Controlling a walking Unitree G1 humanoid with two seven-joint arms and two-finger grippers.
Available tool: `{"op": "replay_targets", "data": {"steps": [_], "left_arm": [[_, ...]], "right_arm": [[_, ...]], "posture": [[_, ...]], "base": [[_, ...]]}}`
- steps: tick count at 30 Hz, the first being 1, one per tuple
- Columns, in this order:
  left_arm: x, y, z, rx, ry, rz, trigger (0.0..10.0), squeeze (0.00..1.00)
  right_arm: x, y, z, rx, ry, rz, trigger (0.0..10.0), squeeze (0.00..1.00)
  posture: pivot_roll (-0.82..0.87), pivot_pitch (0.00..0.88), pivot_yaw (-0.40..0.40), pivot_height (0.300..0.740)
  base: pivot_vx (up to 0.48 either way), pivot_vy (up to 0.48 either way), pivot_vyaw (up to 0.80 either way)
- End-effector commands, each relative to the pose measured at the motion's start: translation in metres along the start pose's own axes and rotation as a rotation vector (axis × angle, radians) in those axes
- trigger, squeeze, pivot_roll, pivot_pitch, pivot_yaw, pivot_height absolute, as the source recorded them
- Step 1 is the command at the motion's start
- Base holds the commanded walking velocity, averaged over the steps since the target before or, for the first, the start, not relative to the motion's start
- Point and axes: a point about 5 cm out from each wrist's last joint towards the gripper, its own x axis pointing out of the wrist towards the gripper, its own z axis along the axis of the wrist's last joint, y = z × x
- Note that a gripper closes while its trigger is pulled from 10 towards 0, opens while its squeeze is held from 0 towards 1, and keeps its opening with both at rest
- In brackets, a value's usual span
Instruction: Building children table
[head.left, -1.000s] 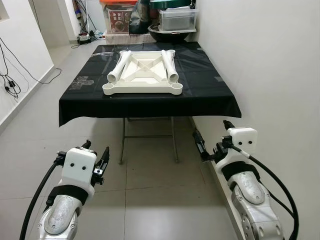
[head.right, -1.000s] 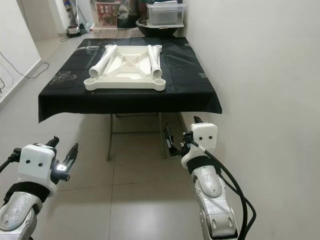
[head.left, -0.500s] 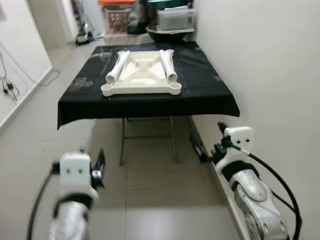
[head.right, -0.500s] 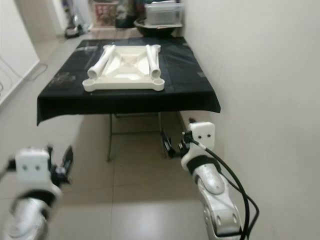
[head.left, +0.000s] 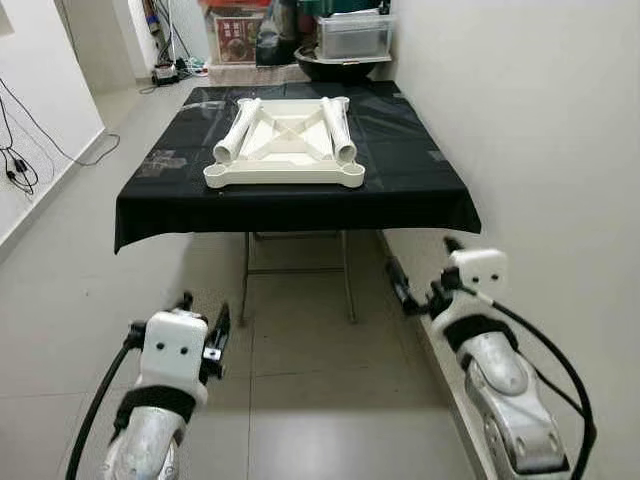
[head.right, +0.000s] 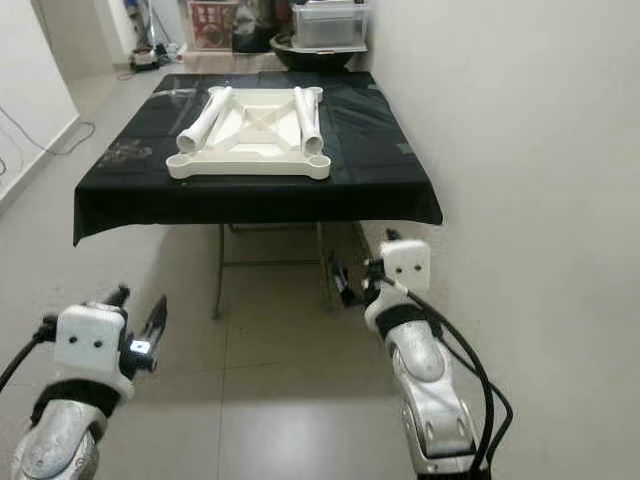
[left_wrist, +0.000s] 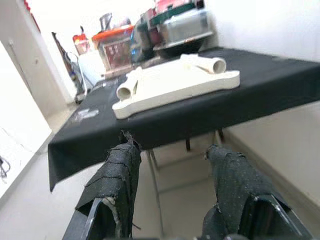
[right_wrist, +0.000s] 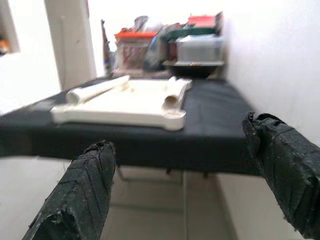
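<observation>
A cream plastic child's table top (head.left: 285, 172) lies upside down on a black-clothed folding table (head.left: 420, 195). Two cream tube legs rest on it, one along the left side (head.left: 237, 132) and one along the right (head.left: 340, 130). My left gripper (head.left: 203, 315) is at about the height of the folding table's surface, short of the table's front edge, open and empty. My right gripper (head.left: 425, 275) is also at about that height, near the table's front right corner, open and empty. The left wrist view looks between its fingers (left_wrist: 122, 170) at the table top (left_wrist: 175, 85). The right wrist view looks at the same piece (right_wrist: 125, 105).
A white wall (head.left: 540, 120) runs close along my right side. Storage boxes (head.left: 352, 35) and a dark basin (head.left: 340, 65) stand behind the table's far end. Cables (head.left: 20, 160) trail along the left wall. Tiled floor (head.left: 300, 400) lies between me and the table.
The head view swayed and blurred half a second ago and is steady now. My left arm has shifted slightly to the right. Both grippers stay open and empty.
</observation>
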Motion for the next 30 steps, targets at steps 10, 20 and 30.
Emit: {"op": "replay_targets", "data": {"steps": [10, 20, 30], "left_arm": [[-0.002, 0.005, 0.009, -0.09, -0.075, 0.004, 10.0, 0.0], [0.005, 0.007, 0.012, -0.115, -0.104, 0.016, 10.0, 0.0], [0.008, 0.002, 0.012, -0.135, -0.116, -0.017, 10.0, 0.0]], "right_arm": [[0.004, 0.012, -0.004, 0.089, 0.015, 0.078, 10.0, 0.0], [0.007, 0.017, -0.01, 0.092, 0.057, 0.099, 10.0, 0.0], [0.01, 0.015, -0.013, 0.097, 0.077, 0.091, 10.0, 0.0]], "posture": [[0.02, 0.0, -0.013, 0.74], [0.02, 0.0, -0.008, 0.74], [0.0, 0.0, 0.006, 0.74]], "base": [[0.094, 0.0, 0.0], [0.48, 0.0, 0.0], [0.48, 0.0, 0.0]]}}
